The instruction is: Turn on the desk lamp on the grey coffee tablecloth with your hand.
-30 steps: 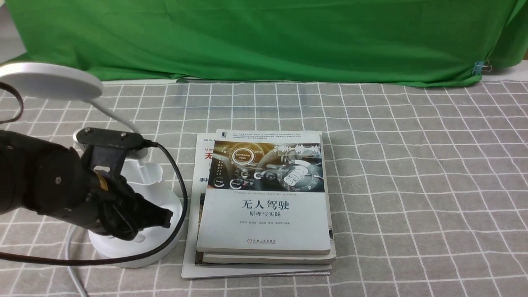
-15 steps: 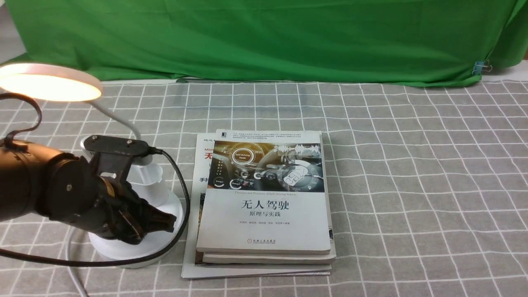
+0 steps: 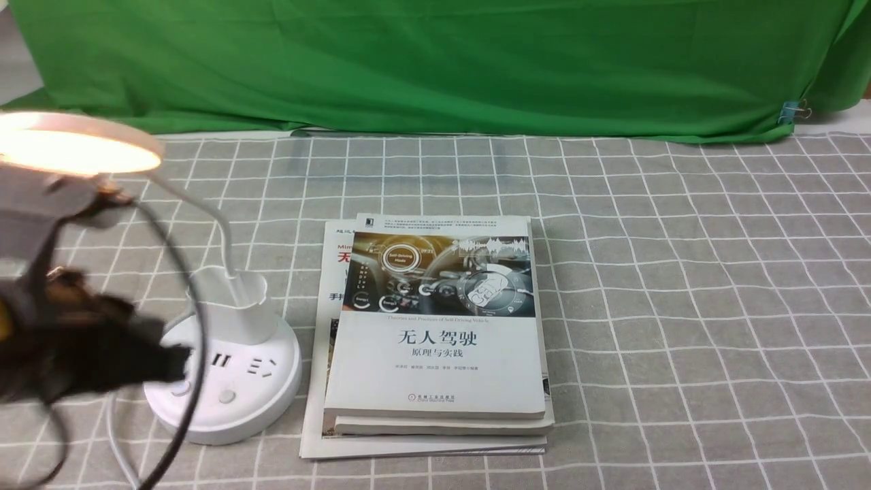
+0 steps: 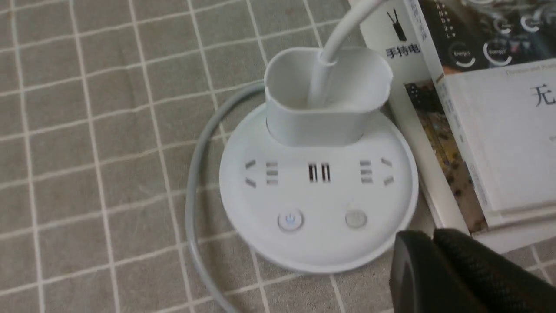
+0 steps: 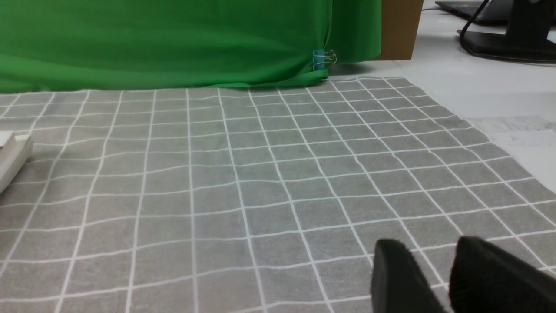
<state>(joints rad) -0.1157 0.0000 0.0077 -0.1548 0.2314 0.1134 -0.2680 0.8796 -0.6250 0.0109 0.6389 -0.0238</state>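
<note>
Clerk: Entry one, task object?

Checker: One desk lamp (image 3: pixel 238 320), white, lower left of the front view, standing on the grey coffee tablecloth (image 3: pixel 680 306). Its disc head sits at the frame's left edge and glows warm. The round base carries sockets and two buttons, and one button (image 4: pixel 290 220) shows a faint blue ring.

Clerk: Adjacent stock?

Checker: One stack of books (image 3: pixel 435 327), centre frame, just right of the base. One grey cord (image 4: pixel 195 195) curves round the base's other side. One green backdrop cloth (image 3: pixel 435 61) runs across the top, with a binder clip (image 3: pixel 793 111) at upper right.

Clerk: Left gripper (image 4: pixel 434 237)?

Checker: Motion-blurred at the front view's left edge, tip at the base's rim; contact cannot be told. In the wrist view its fingers (image 4: pixel 478 269) lie pressed together, holding nothing.

Clerk: Right gripper (image 5: pixel 430 250)?

Checker: Low over bare tablecloth. The jaws are parted, cloth shows in the gap, and it is empty.
</note>
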